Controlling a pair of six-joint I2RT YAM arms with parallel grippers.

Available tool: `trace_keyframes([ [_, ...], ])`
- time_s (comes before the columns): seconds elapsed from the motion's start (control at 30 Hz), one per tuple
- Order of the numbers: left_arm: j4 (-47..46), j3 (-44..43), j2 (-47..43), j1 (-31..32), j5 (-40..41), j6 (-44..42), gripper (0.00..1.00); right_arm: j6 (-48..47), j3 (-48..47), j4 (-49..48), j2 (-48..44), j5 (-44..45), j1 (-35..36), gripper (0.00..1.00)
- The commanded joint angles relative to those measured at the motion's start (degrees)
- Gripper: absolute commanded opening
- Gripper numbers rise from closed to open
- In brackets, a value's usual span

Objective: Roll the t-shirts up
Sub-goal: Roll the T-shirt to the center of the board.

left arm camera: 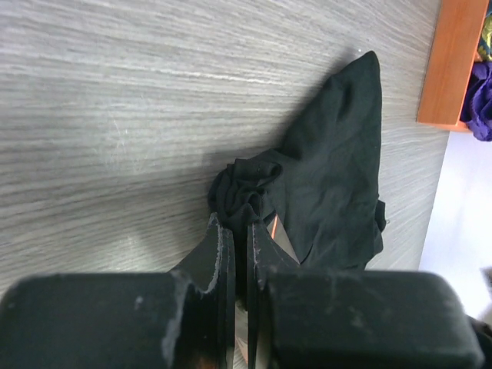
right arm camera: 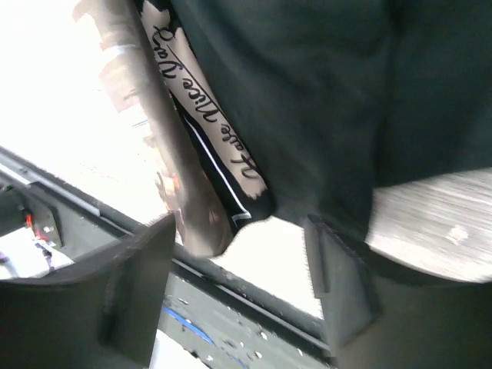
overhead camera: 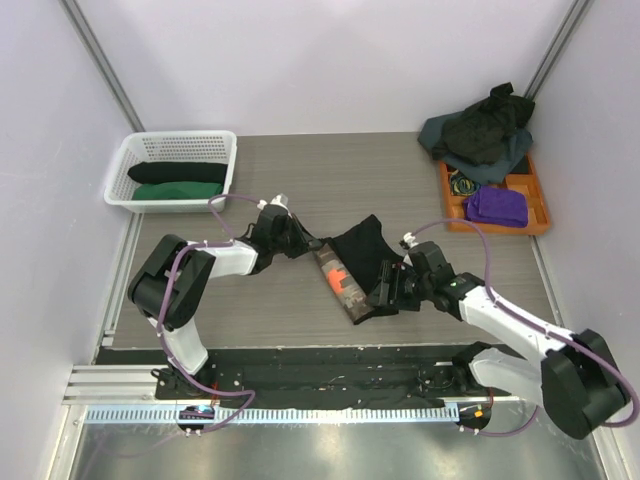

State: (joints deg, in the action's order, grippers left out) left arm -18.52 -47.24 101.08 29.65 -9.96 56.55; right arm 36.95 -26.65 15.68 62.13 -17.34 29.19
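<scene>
T-shirts (overhead camera: 178,172) already rolled, one black and one green, lie in the white basket (overhead camera: 128,160) at left. Mid-bench (overhead camera: 300,190), the left gripper (overhead camera: 300,243) pinches a bunched corner of the lettered black shirt (overhead camera: 360,245), half rolled; the right gripper (overhead camera: 383,292) gapes open at its near edge. A pile (overhead camera: 480,135) waits far right.

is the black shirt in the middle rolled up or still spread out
Half rolled: the t-shirt is a tight printed tube at its near end, while its far black part lies loose and unrolled.
</scene>
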Motion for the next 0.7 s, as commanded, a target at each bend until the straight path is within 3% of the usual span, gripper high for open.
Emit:
trace_keyframes([
  [0.0,-0.29,-2.06,-2.46,-0.12,2.22,-1.54,0.00,-3.37,-6.47,10.77,-5.35,7.49,1.74,0.81],
  [0.1,0.24,-2.15,-2.47,-0.03,2.13,-1.71,0.00,-3.81,-11.13,13.66,-5.62,12.58,6.83,0.82],
  [0.23,0.86,-2.06,-2.64,-0.03,1.96,-1.80,0.00,-2.85,-18.93,15.25,-2.20,27.57,18.51,0.82],
  [0.4,1.56,-3.03,-2.20,0.06,0.82,-1.45,0.00,-2.32,-27.65,20.08,11.65,49.03,36.07,0.83],
  [0.47,2.17,-3.29,-2.02,-0.03,0.73,-1.36,0.00,-2.32,-32.04,22.71,16.07,58.94,39.61,0.83],
  [0.67,3.84,-3.56,-2.55,-0.03,0.82,-1.27,0.00,-1.62,-43.47,30.08,34.70,76.01,47.79,0.87],
])
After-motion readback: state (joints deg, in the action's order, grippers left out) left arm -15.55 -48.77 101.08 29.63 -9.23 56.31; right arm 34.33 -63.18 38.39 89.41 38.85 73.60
